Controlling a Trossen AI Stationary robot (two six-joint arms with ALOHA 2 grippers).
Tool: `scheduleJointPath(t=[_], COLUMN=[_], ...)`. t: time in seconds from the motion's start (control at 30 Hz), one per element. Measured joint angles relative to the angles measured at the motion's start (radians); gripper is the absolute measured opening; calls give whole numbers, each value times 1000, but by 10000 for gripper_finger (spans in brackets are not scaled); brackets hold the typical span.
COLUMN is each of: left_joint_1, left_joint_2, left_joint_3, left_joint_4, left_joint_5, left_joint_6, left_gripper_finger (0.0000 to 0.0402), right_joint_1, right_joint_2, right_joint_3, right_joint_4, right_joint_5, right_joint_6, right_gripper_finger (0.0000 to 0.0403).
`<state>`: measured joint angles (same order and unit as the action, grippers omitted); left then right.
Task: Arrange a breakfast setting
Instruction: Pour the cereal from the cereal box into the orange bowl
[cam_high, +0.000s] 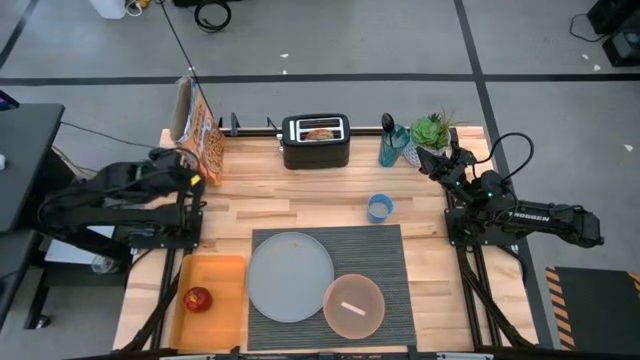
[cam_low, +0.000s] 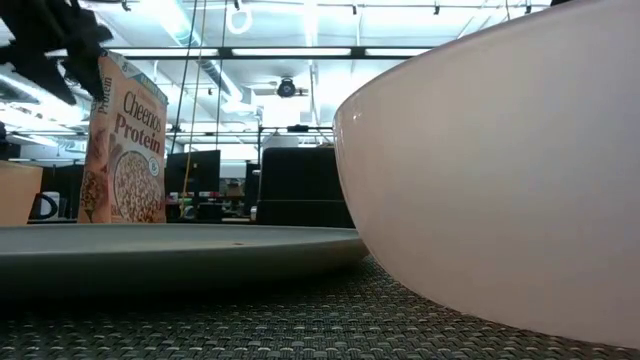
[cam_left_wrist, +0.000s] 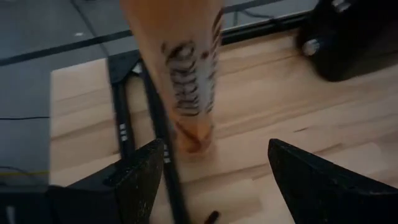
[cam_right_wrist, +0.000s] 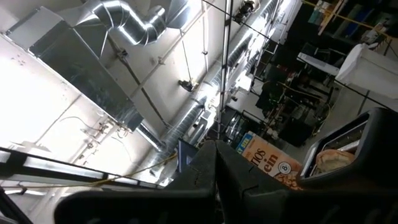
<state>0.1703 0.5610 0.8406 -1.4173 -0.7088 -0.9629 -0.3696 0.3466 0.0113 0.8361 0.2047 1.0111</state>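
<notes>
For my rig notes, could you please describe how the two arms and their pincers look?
Both arms are dark, jointed and matte. The right arm bears white lettering and a looping black cable. The left pincer has two broad black wedge-shaped fingers. The right pincer looks black too.

cereal box (cam_high: 203, 140) upright far-left; toaster (cam_high: 316, 141) far-centre; blue cup (cam_high: 380, 207); orange tray (cam_high: 226, 312) front-left.

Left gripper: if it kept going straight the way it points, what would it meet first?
Most likely the cereal box, which stands directly ahead of the open left gripper; how far off it is remains unclear.
</notes>
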Motion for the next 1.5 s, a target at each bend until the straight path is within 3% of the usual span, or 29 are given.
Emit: scheduleJointPath(t=[0.2, 0.4, 0.67, 0.83, 1.03, 1.2, 1.5], left_joint_1=[0, 0, 0, 0, 12, 50, 61], left_joint_2=[0, 2, 31, 96, 204, 260, 256], left_joint_3=[-52, -32, -32, -32, -32, -48, -250], left_joint_4=[-30, 41, 40, 73, 68, 75, 270], left_joint_5=[-60, 105, -64, -90, -195, -215, -170], left_joint_6=[-99, -207, -356, -339, -378, -454, -510], left_gripper_finger=[297, 297, 297, 297, 297, 297, 297], right_joint_1=[0, 0, 0, 0, 0, 0, 0], right_joint_2=[0, 0, 3, 3, 3, 3, 3], right_joint_3=[0, 0, 0, 0, 0, 0, 0], right_joint_4=[0, 0, -1, -1, 0, 0, 0], right_joint_5=[0, 0, 1, 1, -11, -23, -38], right_joint_6=[8, 8, 10, 7, 8, 13, 15], right_gripper_finger=[10, 10, 10, 10, 10, 10, 10])
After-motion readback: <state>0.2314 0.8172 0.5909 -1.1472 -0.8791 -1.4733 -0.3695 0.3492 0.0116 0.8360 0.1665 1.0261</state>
